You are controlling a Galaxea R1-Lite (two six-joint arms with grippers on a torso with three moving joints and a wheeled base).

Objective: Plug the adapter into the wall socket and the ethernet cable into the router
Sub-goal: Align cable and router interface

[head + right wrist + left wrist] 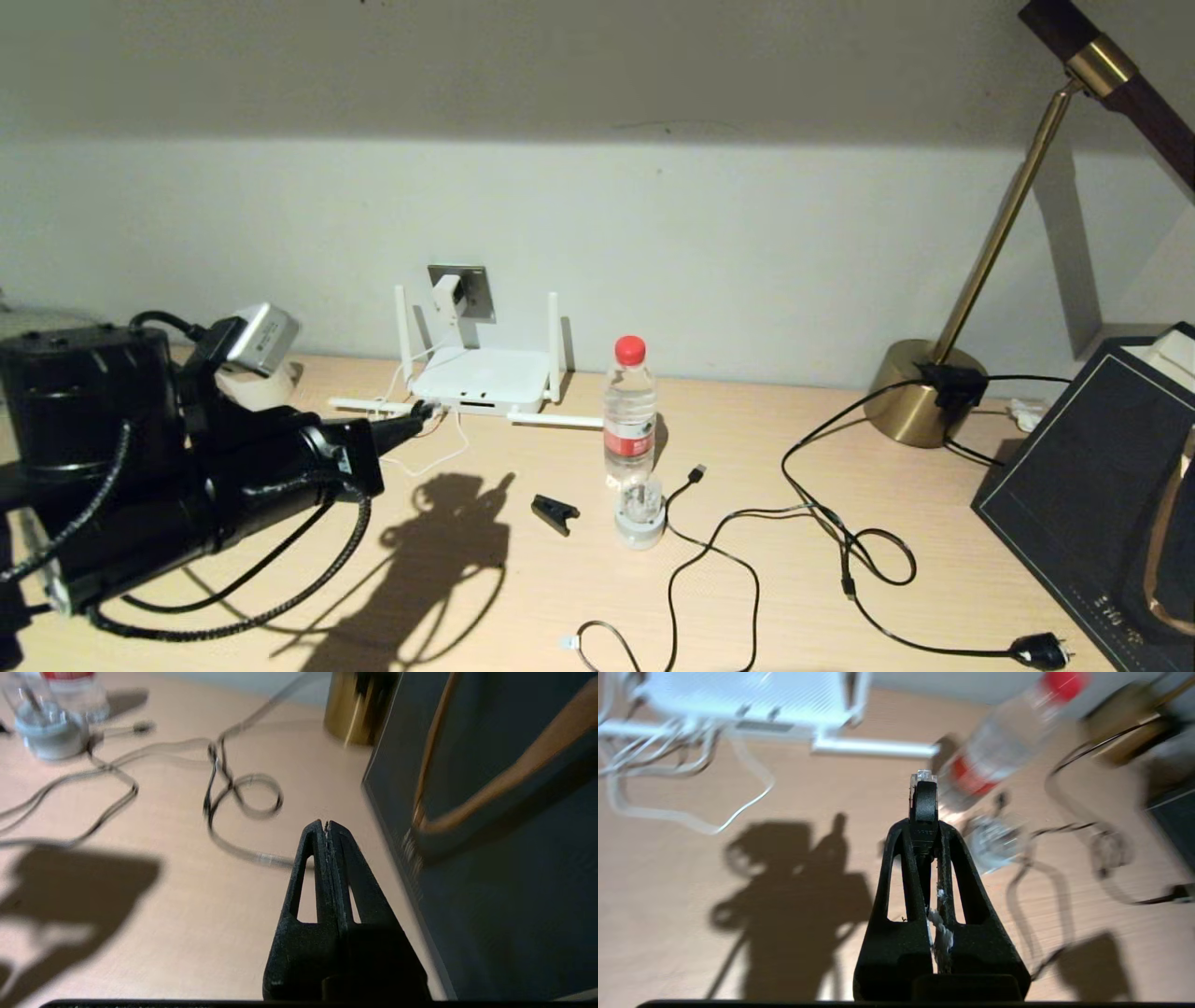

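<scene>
The left pincer (924, 807) pinches the ethernet cable (923, 794) just behind its small, brittle clear clip, near the router (481, 381); right pincer (325, 828) pressed together, empty.

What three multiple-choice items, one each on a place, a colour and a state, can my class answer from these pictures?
1. Where is the adapter?
A. lying loose, unplugged
B. in the wall socket
C. hanging by its cord

2. What colour is the water bottle cap?
A. red
B. blue
C. green

3. What state is the left gripper in?
A. wide open
B. shut on the ethernet cable
C. shut on nothing

Answers:
1 B: the white cube sits on the grey plate on the wall, above the router.
2 A: the cap shows red in the head view.
3 B: the left wrist view shows the black plug with its clear tip pinched between the fingers.
</scene>
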